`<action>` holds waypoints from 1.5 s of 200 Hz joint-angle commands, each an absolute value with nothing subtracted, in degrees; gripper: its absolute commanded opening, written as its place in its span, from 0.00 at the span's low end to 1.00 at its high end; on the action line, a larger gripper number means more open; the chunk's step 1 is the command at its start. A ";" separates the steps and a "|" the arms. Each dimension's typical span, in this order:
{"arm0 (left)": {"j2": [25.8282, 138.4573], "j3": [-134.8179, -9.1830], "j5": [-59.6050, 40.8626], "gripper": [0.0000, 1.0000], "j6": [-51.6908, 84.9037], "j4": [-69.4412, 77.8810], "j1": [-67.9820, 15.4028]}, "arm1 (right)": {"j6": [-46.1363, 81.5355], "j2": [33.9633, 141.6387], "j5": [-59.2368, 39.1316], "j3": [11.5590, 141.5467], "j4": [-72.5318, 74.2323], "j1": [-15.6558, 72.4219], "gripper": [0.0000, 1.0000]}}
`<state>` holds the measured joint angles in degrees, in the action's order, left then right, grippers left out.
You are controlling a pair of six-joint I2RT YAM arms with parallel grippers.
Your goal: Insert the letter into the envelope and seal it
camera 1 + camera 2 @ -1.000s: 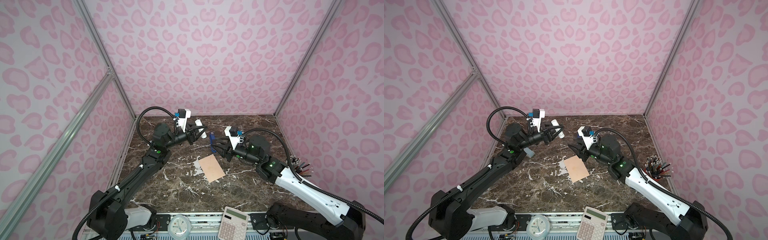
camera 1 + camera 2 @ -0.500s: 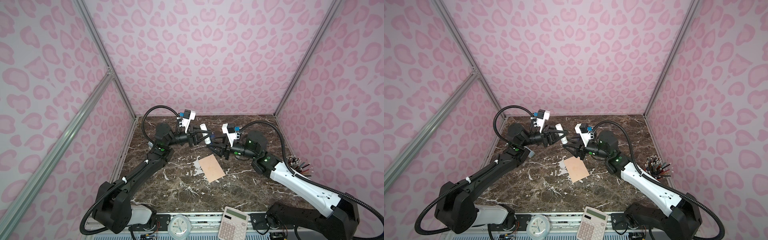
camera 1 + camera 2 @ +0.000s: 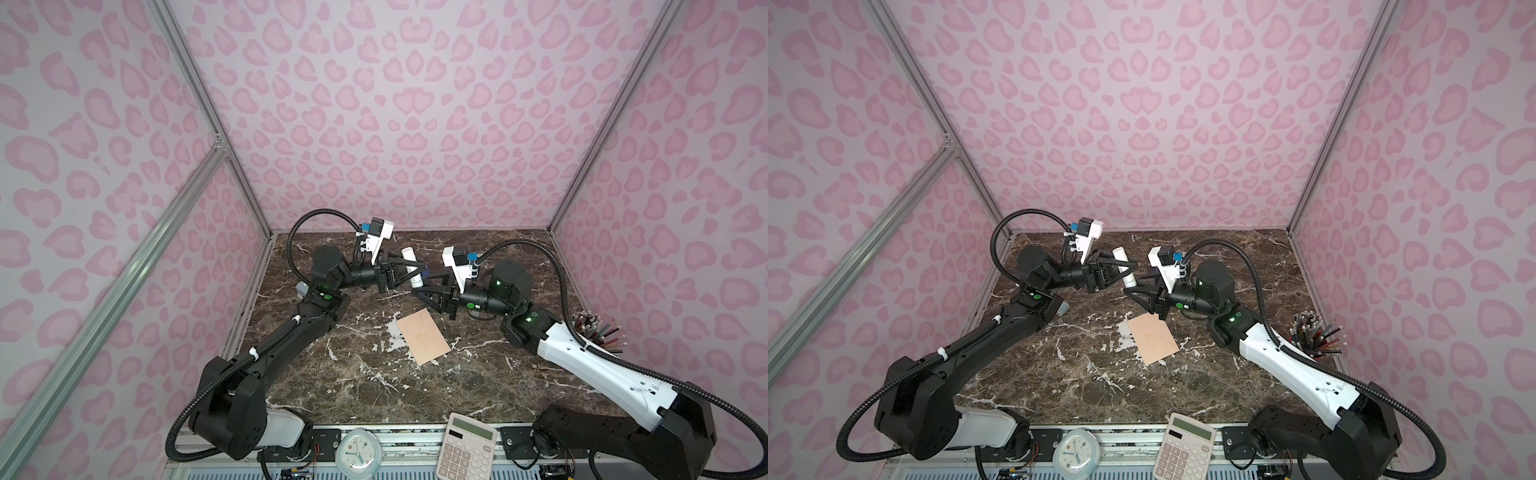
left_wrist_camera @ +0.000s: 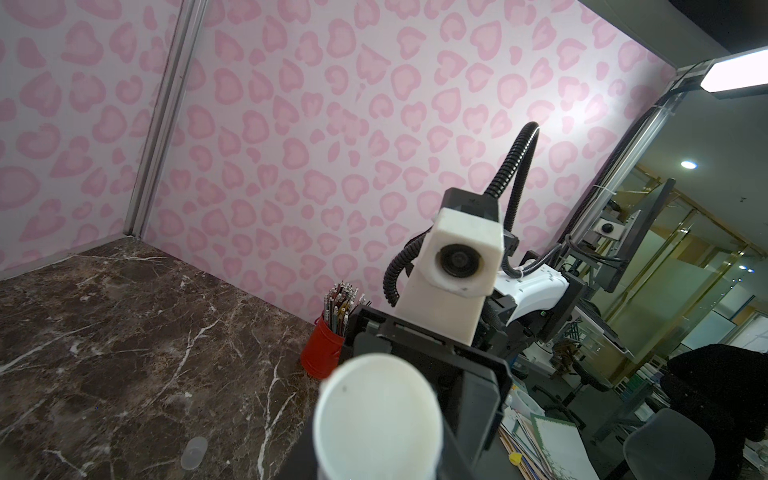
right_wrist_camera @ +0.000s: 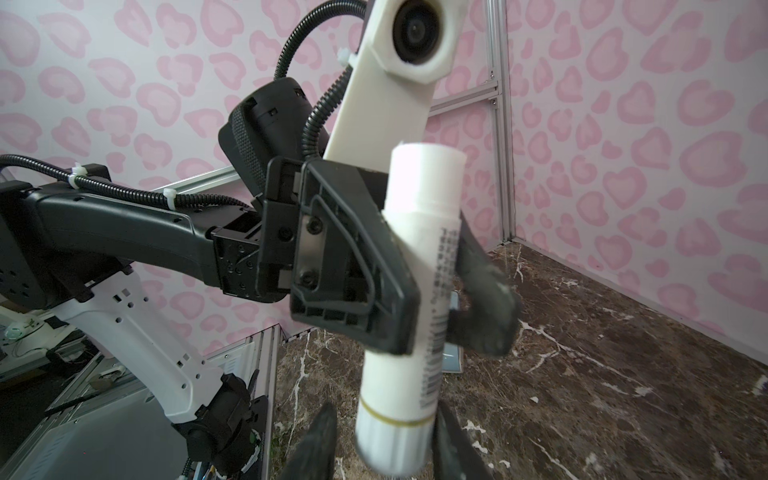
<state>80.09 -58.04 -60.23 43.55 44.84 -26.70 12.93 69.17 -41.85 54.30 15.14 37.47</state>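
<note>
The peach envelope (image 3: 424,336) (image 3: 1152,338) lies flat and closed on the marble table, in front of both grippers. The letter is out of view. Above the table's back half my left gripper (image 3: 409,272) (image 3: 1125,272) is shut on the middle of a white glue stick (image 3: 411,266) (image 3: 1124,268) (image 5: 415,291), held tilted. Its round end (image 4: 376,419) hides the left fingers in the left wrist view. My right gripper (image 3: 419,289) (image 3: 1133,286) (image 5: 385,415) is open and straddles the stick's ridged lower end. One finger sits close to it; the other stands off with a gap.
A red cup of pencils (image 3: 598,332) (image 3: 1316,338) (image 4: 324,353) stands at the table's right edge. A calculator (image 3: 467,446) and a small clock (image 3: 357,451) lie along the front rail. A small grey-blue block (image 3: 302,287) rests near the left wall. Pink walls enclose three sides.
Both arms swung in toward each other. The left gripper carried the glue stick to the middle; the right gripper rose, brought its fingers round the stick's lower end and narrowed.
</note>
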 commanded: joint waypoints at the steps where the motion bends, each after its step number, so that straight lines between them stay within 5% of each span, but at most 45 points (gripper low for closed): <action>1: 80.33 -58.57 -61.25 0.04 43.86 47.95 -26.66 | 13.38 69.77 -42.20 54.82 17.21 37.35 0.36; 129: 77.93 -60.82 -53.37 0.04 28.27 30.24 -27.15 | 15.09 70.48 -36.04 56.39 15.88 37.93 0.16; 213: 74.46 -58.45 -32.85 0.04 20.68 22.35 -29.61 | 5.02 69.43 -9.46 57.48 12.63 48.89 0.15; 300: 73.39 -56.54 -23.01 0.04 21.31 23.25 -30.76 | 1.16 71.09 12.44 56.99 14.39 58.58 0.15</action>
<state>73.12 -57.12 -35.00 22.98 24.03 -30.92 3.49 70.74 9.61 56.95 8.67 56.23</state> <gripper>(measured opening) 0.281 0.232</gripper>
